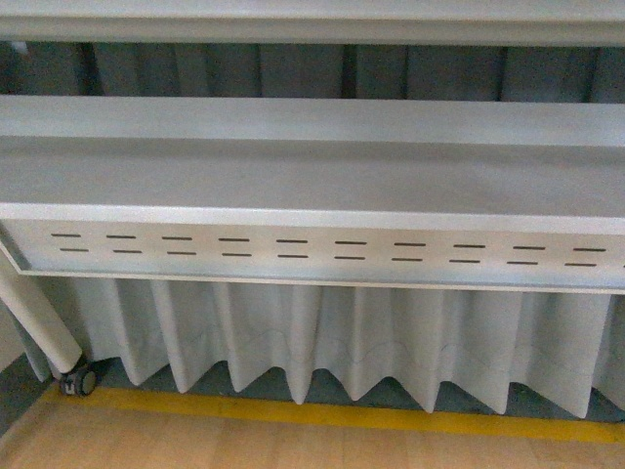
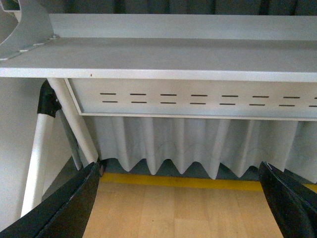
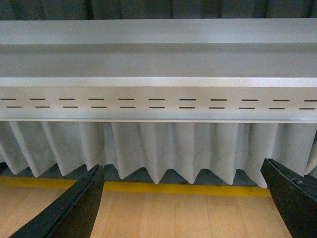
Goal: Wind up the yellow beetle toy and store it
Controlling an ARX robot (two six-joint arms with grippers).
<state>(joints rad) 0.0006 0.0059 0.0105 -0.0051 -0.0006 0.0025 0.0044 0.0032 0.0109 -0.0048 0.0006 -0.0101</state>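
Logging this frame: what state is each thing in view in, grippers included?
left gripper: open, holding nothing.
right gripper: open, holding nothing.
table: upright, top level.
curtain: hanging closed, pleated.
caster: resting on the floor.
yellow beetle toy: in no view.

Table [image 1: 293,176] matt grey metal; curtain [image 1: 322,332] cloth; floor [image 1: 293,445] wood.

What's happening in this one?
Nothing is being handled. The left gripper and right gripper are both open and empty, facing a grey table with a slotted front panel and a curtain showing below it. The beetle toy shows in no view, so the task looks not yet begun.
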